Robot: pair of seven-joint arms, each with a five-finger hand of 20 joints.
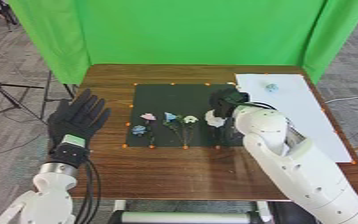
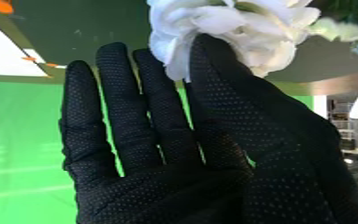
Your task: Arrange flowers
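In the head view, my right hand (image 1: 226, 98) is over the right part of the dark mat (image 1: 158, 92), beside a large white flower (image 1: 214, 119). My right hand (image 2: 171, 165) appears in the right wrist view with straight fingers, its thumb tip overlapping the white flower (image 2: 238, 30). It stands open; whether the thumb bears on the petals cannot be told. A pink flower (image 1: 148, 116), a blue flower (image 1: 139, 130), a light blue flower (image 1: 170, 116) and a small white flower (image 1: 190, 119) lie on the mat's left and middle. My left hand (image 1: 76, 119) is open at the table's left edge.
A white sheet (image 1: 309, 115) covers the table's right side, with a pale blue flower (image 1: 271, 87) near its far end. Orange markers line the mat and sheet. A green backdrop (image 1: 198, 35) stands behind the wooden table (image 1: 175, 175).
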